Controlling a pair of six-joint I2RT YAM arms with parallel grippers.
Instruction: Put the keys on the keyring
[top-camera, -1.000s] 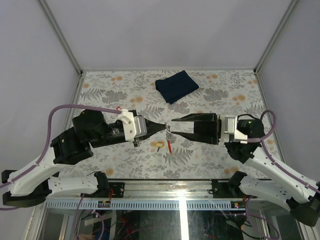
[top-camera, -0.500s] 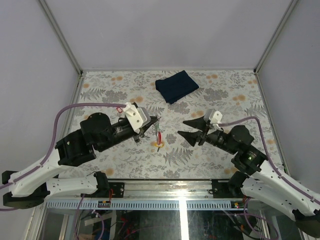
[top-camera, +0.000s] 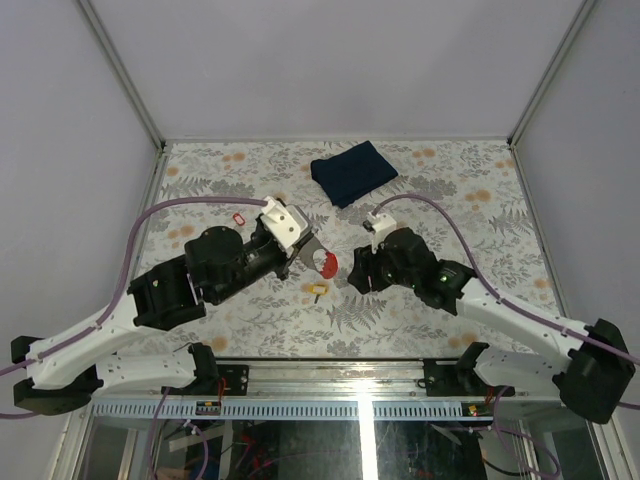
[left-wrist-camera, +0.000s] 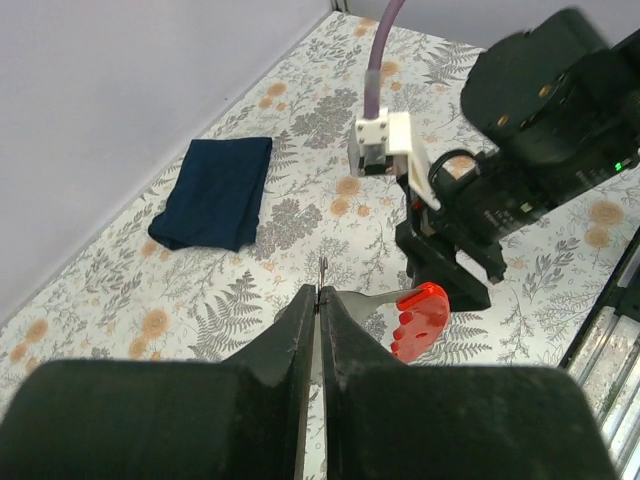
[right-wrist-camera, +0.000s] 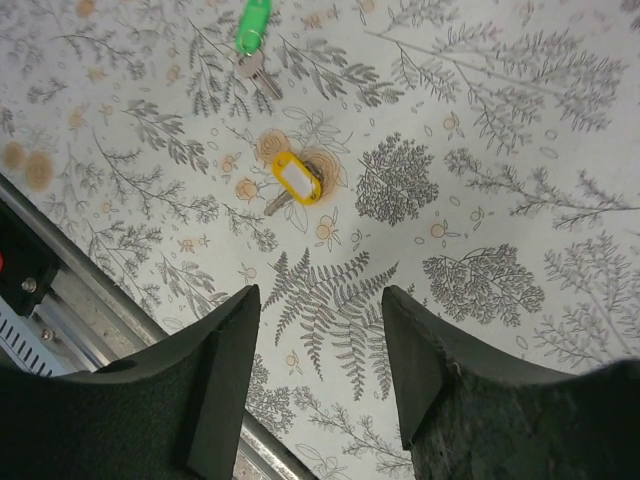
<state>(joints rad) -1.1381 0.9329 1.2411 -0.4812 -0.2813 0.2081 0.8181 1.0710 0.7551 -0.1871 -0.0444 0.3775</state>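
My left gripper (top-camera: 308, 252) is shut on the thin silvery loop of the keyring (left-wrist-camera: 362, 301) and holds it above the table. Its red tag (top-camera: 327, 264) hangs to the right of the fingertips and also shows in the left wrist view (left-wrist-camera: 421, 319). The yellow-orange key (top-camera: 317, 290) lies on the table just below the tag. In the right wrist view it (right-wrist-camera: 295, 182) lies ahead of my open, empty right gripper (right-wrist-camera: 320, 300). The green key (right-wrist-camera: 252, 25) lies farther off. The green key is hidden in the top view. My right gripper (top-camera: 358, 278) points down, right of the tag.
A folded dark blue cloth (top-camera: 352, 171) lies at the back middle of the floral table (top-camera: 450, 190). The metal rail at the table's near edge (right-wrist-camera: 60, 300) is close to the right gripper. The right arm's cable and wrist (left-wrist-camera: 520, 150) stand just behind the hanging tag.
The grippers were tip to tip. The right gripper has let go, opened and swung to point down near the yellow key. The left gripper has turned, keeping the keyring, whose tag now hangs right.
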